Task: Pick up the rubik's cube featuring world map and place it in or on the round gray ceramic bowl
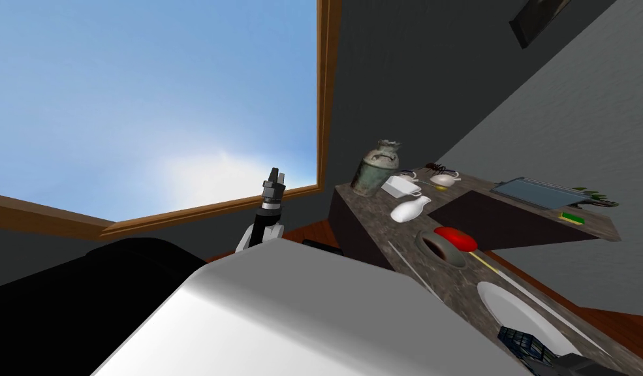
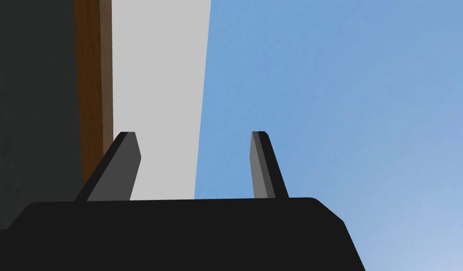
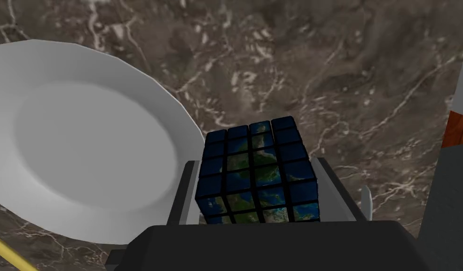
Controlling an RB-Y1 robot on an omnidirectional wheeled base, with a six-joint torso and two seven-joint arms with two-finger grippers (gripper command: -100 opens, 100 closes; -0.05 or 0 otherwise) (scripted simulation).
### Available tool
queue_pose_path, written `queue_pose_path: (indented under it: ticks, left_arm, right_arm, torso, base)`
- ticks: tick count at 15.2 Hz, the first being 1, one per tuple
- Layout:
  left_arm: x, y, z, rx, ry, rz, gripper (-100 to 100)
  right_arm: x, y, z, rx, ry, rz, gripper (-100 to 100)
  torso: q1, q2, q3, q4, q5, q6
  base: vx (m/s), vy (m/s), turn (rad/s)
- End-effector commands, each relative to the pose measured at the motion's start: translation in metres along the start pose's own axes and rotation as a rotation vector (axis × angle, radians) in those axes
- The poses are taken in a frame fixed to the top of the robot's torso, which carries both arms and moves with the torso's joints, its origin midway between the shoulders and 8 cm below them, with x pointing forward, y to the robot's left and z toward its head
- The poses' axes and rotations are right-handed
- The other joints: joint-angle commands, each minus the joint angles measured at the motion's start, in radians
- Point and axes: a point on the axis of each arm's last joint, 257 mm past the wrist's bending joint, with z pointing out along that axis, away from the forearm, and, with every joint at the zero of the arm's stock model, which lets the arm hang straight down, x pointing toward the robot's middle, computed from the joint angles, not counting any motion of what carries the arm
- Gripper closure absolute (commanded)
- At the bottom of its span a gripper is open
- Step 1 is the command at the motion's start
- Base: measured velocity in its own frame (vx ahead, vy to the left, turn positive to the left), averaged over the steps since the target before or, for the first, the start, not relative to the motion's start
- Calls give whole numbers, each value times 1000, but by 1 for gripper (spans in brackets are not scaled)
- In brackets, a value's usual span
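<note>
The cube (image 3: 256, 171), dark blue with green and tan map patches, sits deep between my right gripper's (image 3: 256, 160) fingers. Both fingers lie against its sides, so the gripper is shut on it. I cannot tell whether the cube still touches the brown marbled counter (image 3: 319, 70). A wide, shallow white round dish (image 3: 84, 141) lies right beside the cube, its rim almost touching. In the head view the cube (image 1: 525, 343) is at the near edge of that dish (image 1: 516, 303). My left gripper (image 2: 195, 141) is open and holds nothing, raised in front of the window (image 1: 274, 175).
Farther along the counter (image 1: 457, 287) are a small brownish bowl (image 1: 439, 249) with a red thing (image 1: 455, 238) at its rim, a yellow stick (image 1: 486, 262), a white jug (image 1: 410, 209), a green jar (image 1: 376, 168), a teapot (image 1: 444, 178), a tray (image 1: 535, 192) and a sponge (image 1: 572, 217).
</note>
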Motion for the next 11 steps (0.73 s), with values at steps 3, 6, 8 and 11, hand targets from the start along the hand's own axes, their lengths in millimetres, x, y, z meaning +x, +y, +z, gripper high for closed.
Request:
queue_pose_path:
  ticks: [3,6,8,11]
  left_arm:
    - [0,0,0,0,0,0,0]
    - [0,0,0,0,0,0,0]
    - [0,0,0,0,0,0,0]
    - [0,0,0,0,0,0,0]
  right_arm:
    - [-13,-8,-17,0,9,-8,100]
    - [-25,-14,-30,1,16,-15,100]
    - [-36,-18,-43,3,23,-21,100]
    - [-48,-22,-57,5,31,-28,100]
  torso:
    - [0,-1,-1,0,0,0]
    - [0,0,0,0,0,0]
    - [0,0,0,0,0,0]
    - [2,-1,-1,0,1,-1]
  base:
    - [75,28,-3]
    - [65,24,-20]
    - [69,31,-23]
    - [86,44,-21]
